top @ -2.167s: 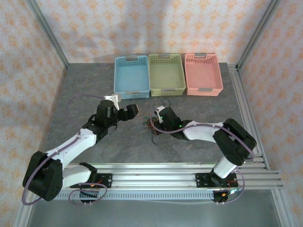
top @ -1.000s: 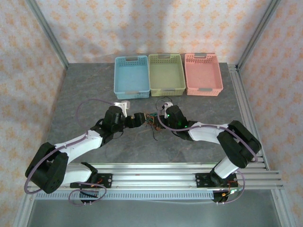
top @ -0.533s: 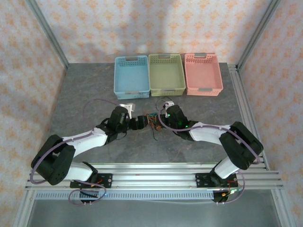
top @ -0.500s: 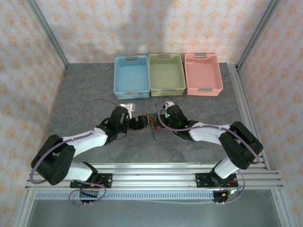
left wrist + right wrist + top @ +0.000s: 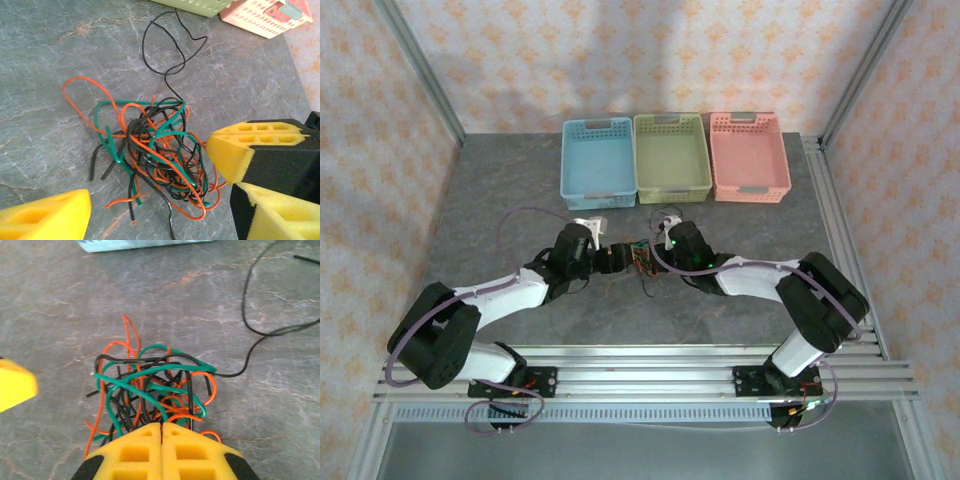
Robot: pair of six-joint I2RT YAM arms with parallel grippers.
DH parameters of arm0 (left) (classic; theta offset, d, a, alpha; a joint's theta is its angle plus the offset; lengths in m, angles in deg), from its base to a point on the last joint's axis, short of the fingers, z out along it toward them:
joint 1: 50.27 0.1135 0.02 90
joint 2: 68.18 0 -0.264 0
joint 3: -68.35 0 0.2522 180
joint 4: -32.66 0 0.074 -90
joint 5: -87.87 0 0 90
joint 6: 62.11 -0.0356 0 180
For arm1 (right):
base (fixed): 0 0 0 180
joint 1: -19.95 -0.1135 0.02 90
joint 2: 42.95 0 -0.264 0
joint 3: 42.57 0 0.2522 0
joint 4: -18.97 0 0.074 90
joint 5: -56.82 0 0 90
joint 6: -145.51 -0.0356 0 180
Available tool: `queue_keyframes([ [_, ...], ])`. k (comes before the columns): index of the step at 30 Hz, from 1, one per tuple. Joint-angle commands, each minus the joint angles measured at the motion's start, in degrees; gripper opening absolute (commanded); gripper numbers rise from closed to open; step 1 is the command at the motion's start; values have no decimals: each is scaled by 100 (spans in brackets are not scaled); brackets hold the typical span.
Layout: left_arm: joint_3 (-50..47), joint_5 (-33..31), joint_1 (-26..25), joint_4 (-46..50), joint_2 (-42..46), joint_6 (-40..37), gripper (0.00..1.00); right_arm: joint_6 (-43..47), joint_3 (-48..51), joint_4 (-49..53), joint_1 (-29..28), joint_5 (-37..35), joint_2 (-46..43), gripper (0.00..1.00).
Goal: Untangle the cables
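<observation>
The cables (image 5: 155, 145) are one knotted clump, none freed. The right gripper (image 5: 161, 432) pinches strands at six o'clock in its wrist view. The left gripper (image 5: 160, 222) straddles the clump, wide and empty.

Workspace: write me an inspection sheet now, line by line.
Surface: grey marbled table, flat.
Job's things: cables, black, orange and green, in one knot mid-table; one black strand trails toward the baskets.
Clutter: nothing seen.
Grippers: left gripper open beside the knot; right gripper shut at the knot's edge, cannot tell whether it pinches a strand.
Cables: lavender arm cables loop along both arms.
Surroundings: blue basket, green basket and pink basket in a row at the back; patterned walls; metal rails at the near edge.
</observation>
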Motion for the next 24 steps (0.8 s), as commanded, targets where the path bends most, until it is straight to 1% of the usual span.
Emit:
queue_keyframes([
  [1,165,92,-77,-5,-25,-64,72,-38,109,-449,17,403,-173,0],
  [5,263,215,-132,24,-158,-64,70,-105,58,-430,17,440,-41,0],
  [9,530,-27,-284,452,-421,-205,66,-127,27,-426,12,507,-2,0],
  [11,627,-36,-315,530,-613,-206,64,-126,30,-412,17,498,-8,0],
  [14,752,-9,-370,550,-847,-204,60,-125,28,-410,17,509,-9,0],
  [17,858,-6,-399,649,-960,-206,52,-110,21,-386,16,474,-12,0],
  [21,872,-64,-399,718,-969,-206,50,-99,21,-345,17,420,-42,0],
  [24,885,-44,-399,725,-994,-206,46,-86,21,-315,12,384,-52,0],
])
